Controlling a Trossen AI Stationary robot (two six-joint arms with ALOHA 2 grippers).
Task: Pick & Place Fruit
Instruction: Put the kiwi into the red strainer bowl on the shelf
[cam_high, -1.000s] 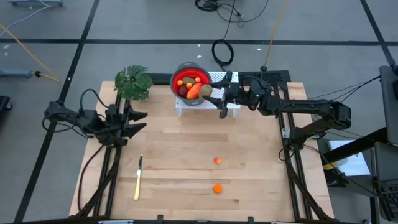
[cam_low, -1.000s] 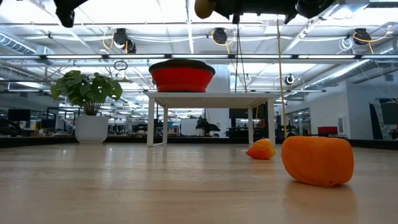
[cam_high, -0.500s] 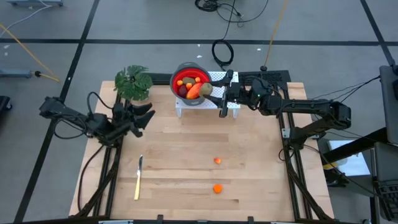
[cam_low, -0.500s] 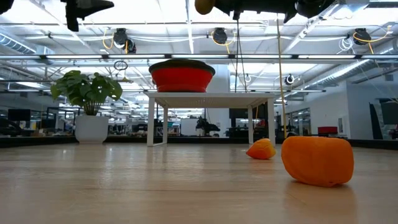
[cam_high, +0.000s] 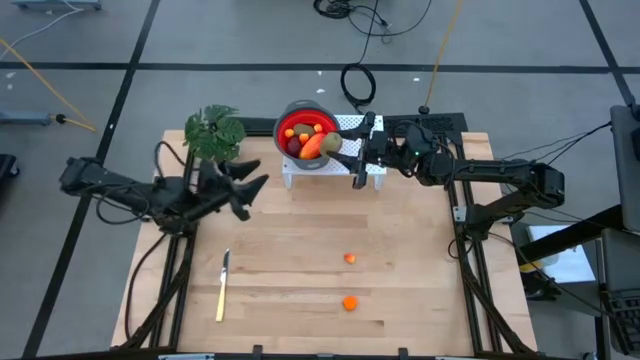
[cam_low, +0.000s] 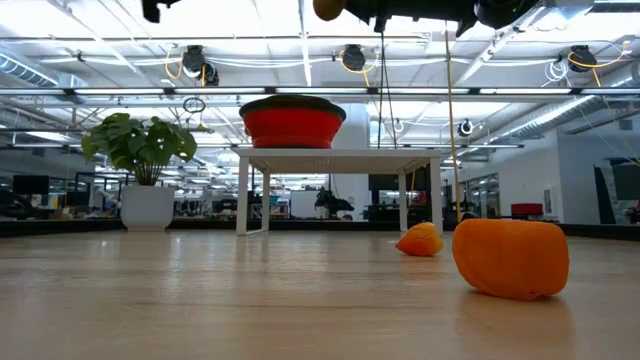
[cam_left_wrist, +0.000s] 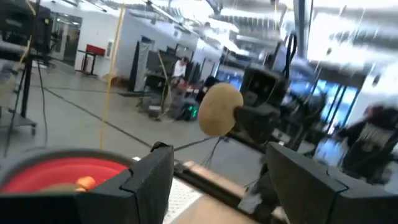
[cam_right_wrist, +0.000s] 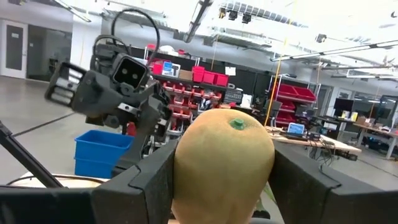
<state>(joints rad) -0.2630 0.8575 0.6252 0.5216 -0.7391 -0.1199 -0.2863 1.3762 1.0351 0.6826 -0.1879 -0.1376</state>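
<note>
right tool (cam_high: 345, 152) clenched on olive-brown fruit (cam_right_wrist: 224, 163) beside red bowl (cam_high: 283, 126) | left tool (cam_high: 252, 190) released, above surface (cam_high: 400, 290) | two orange pieces (cam_high: 349, 302) on surface

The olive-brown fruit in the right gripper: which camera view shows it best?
The right wrist view: the olive-brown fruit fills the frame, clamped between the right gripper fingers. The left wrist view shows it smaller, the low view only its underside, the high view a speck beside the red bowl.

Your left gripper (cam_high: 255, 186) has moved across the table toward the red bowl (cam_high: 306, 125), and its fingers now point at the bowl.
</note>
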